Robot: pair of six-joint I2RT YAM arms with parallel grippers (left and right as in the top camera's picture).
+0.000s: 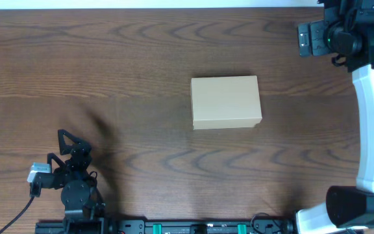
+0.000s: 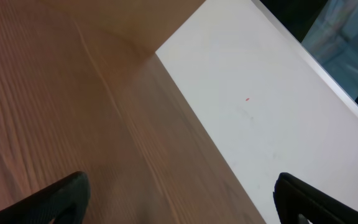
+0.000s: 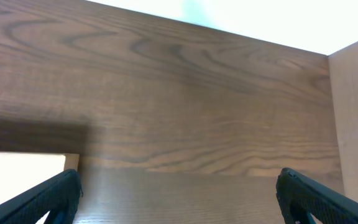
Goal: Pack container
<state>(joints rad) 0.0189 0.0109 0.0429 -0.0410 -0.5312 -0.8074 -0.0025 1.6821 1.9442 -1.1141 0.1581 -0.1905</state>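
The container [image 1: 226, 102] is a small rectangular box of plain tan cardboard, without any print or label on it. Its lid lies flat and closed, so the top is one smooth, pale surface. A slightly darker strip of the side wall shows along its near edge. It stands alone on the dark wooden table [image 1: 109, 65], about in the middle and a little to the right, with its long sides running from left to right. Nothing touches it. The left gripper [image 2: 180, 190] is over the near left part of the table, well apart from the box. Its two black fingers [image 2: 61, 199] stand wide apart with only bare wood and a white surface [image 2: 260, 106] between them. The right gripper [image 3: 179, 186] is at the far right corner, also well apart from the box. Its jaws are spread wide and hold nothing.
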